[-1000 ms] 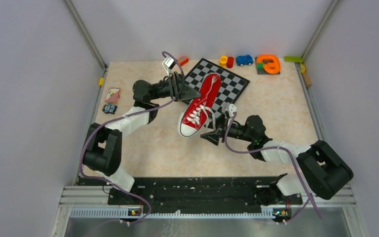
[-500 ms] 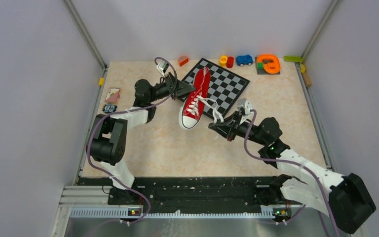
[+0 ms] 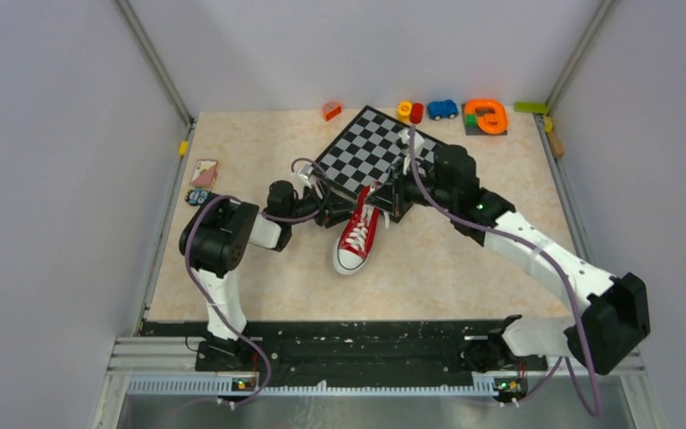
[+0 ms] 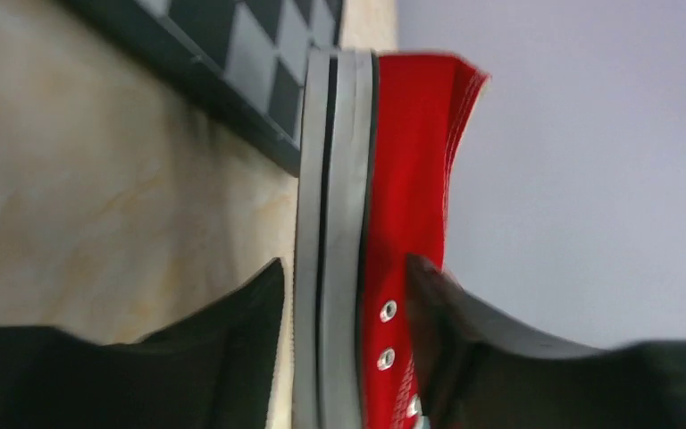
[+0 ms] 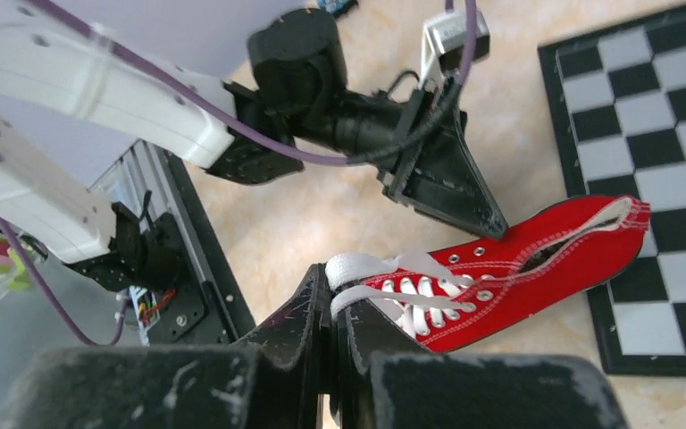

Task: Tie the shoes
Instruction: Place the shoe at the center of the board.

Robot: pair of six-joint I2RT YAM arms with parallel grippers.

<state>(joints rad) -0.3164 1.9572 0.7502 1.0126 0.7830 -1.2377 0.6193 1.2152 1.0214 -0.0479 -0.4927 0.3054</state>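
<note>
Red sneakers (image 3: 357, 237): one
Checkerboards (image 3: 362, 150): one
Blue toy cars (image 3: 442, 109): one
Round toy blocks (image 3: 405, 109): two
Orange curved pieces (image 3: 487, 116): one
Robot arms (image 3: 536, 255): two

Sneaker (image 3: 355, 239) – heel at chessboard's (image 3: 362, 147) near edge

Our two arms are twins: the left arm (image 3: 219, 243) and the right arm (image 3: 536, 257) both have chunky black joints with glossy white shells in between. We've got a purple cable (image 5: 170, 89) looping along each one. The right gripper (image 5: 332, 284) has black wedge fingers (image 5: 290, 335), pretty scuffed. Both bases sit on a black rail (image 3: 357, 344) dotted with pale screws.
</note>
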